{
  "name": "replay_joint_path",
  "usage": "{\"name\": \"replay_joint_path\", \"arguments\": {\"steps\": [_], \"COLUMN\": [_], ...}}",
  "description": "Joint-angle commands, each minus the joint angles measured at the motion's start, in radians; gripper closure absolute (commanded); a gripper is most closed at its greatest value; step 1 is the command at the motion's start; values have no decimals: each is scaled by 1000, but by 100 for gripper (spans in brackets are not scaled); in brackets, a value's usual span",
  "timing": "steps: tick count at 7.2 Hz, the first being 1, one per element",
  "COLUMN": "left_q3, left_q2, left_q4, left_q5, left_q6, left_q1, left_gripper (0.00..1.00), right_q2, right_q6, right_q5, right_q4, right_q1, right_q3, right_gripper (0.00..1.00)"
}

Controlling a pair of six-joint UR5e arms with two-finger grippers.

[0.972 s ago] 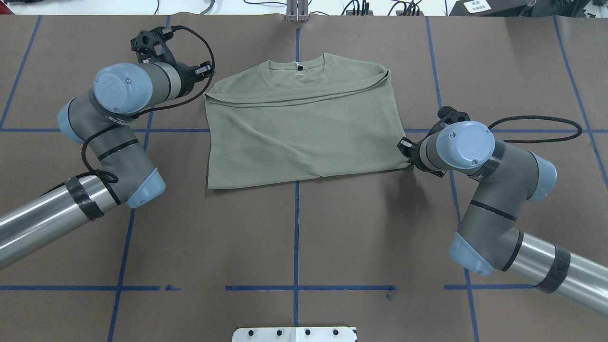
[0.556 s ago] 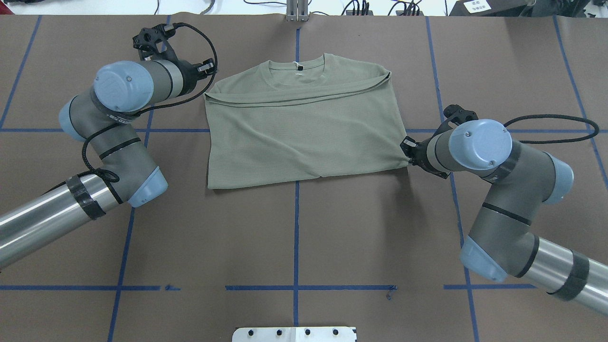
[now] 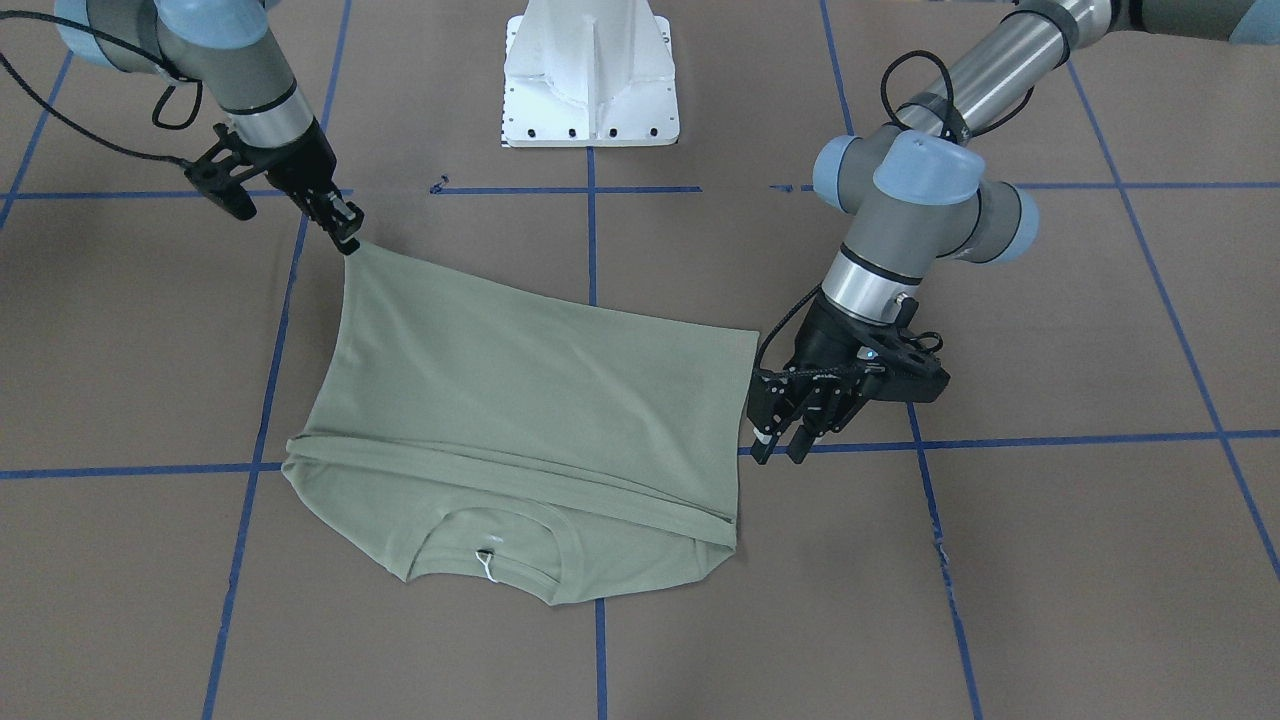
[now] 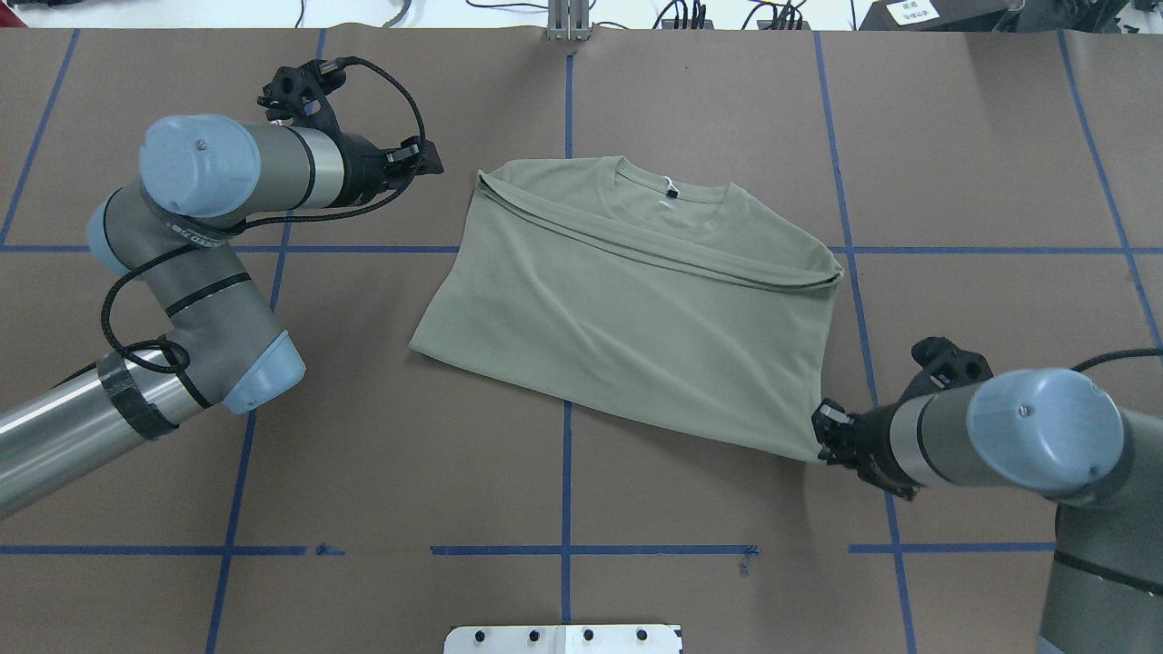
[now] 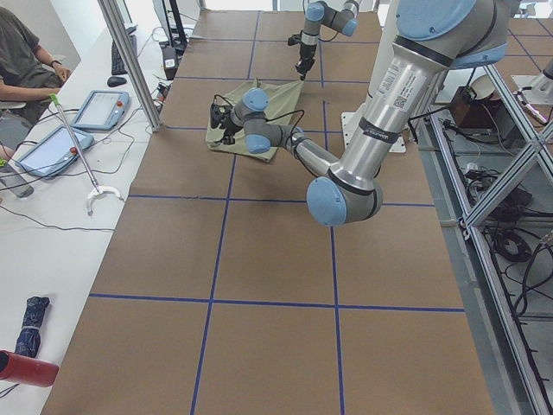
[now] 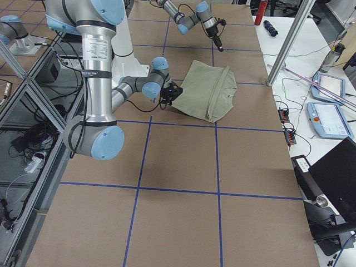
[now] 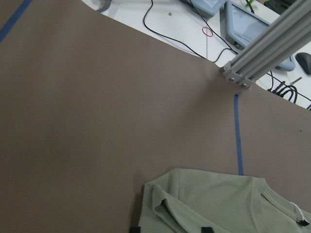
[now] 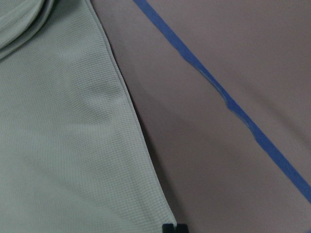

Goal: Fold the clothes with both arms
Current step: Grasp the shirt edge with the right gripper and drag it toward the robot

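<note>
Across the table point(image 4: 363, 472), brown paper is laid, and blue tape point(image 4: 566, 454) is run over it in a grid. A white pedestal point(image 3: 590, 80) is bolted at the robot's edge. Along the far edge a white bench point(image 5: 52, 216) is seen, strewn with cables and tablets point(image 5: 99, 108), and an aluminium post point(image 5: 130, 60) rises at the table's rim. A seated person point(image 5: 17, 60) is partly caught at the bench.

The shirt point(image 4: 636, 291) is laid flat near the middle of the table, askew to the grid. Its body is folded up over the chest, and its collar is turned away from the robot, with the neck tag point(image 4: 670, 188) showing.

The right gripper point(image 4: 825, 429) is pressed together on the shirt's near right corner, and the cloth there is drawn out to a point. The left gripper point(image 4: 434, 166) is spread, with its two fingertips apart, and nothing is held. It is kept close to the shirt's far left corner, with bare paper seen between them from overhead.
</note>
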Motion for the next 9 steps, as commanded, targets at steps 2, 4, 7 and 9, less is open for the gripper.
{"name": "replay_joint_path", "arguments": {"steps": [2, 4, 7, 9], "left_q3": [-123, -148, -205, -229], "left_q2": [12, 50, 64, 68], "left_q4": [14, 14, 277, 444], "left_q5": [-81, -102, 25, 33], "left_q6": [-149, -261, -352, -352], "left_q1": [56, 94, 246, 271], "left_gripper": [33, 25, 28, 32], "right_q2": [-91, -88, -86, -21], "right_q6": [131, 131, 117, 23], "right_q5": [-6, -22, -43, -43], "right_q4": [-22, -22, -22, -22], "right_q1": [-277, -331, -86, 88], "right_q3": [82, 87, 122, 54], "right_gripper": [100, 1, 0, 0]}}
